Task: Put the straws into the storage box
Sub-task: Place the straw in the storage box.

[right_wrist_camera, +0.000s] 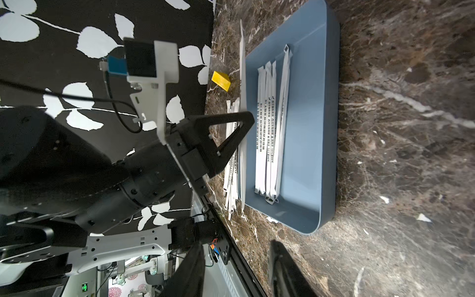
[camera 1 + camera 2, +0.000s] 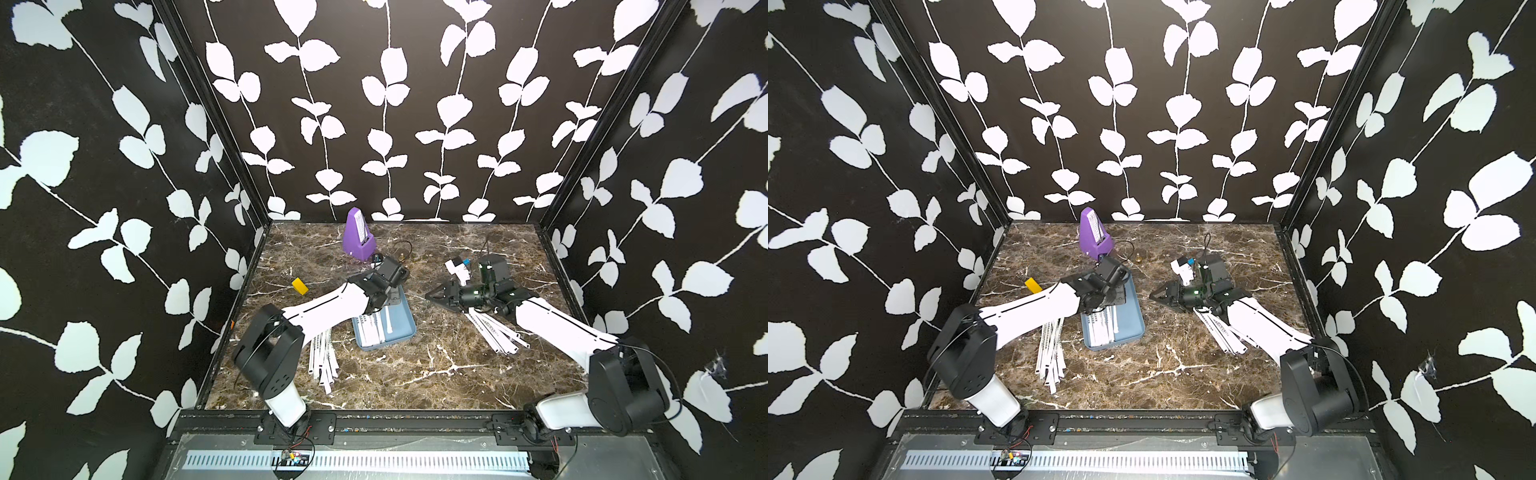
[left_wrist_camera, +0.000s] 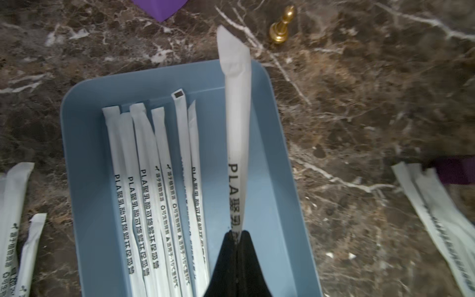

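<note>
While the left gripper [image 3: 236, 235] is closed on a single straw [image 3: 237, 115], that straw is held above the storage box [image 3: 272, 159], its far end reaching past the rim. Several wrapped straws [image 3: 154, 180] are laid side by side on the box floor. The right gripper [image 1: 236, 244] is shown with jaws parted and nothing between them, near the box and pointed towards it. Loose straws are left on the marble table [image 2: 415, 374] as a left pile [image 2: 324, 361], just beside the box, and a right pile [image 2: 494, 332] under the right arm. A purple metronome [image 2: 358, 235] is placed behind the box, and a yellow block [image 2: 300, 286] lies well to the box's left. Whether the held straw touches the box cannot be told, since the wrist hides it in both top views.
</note>
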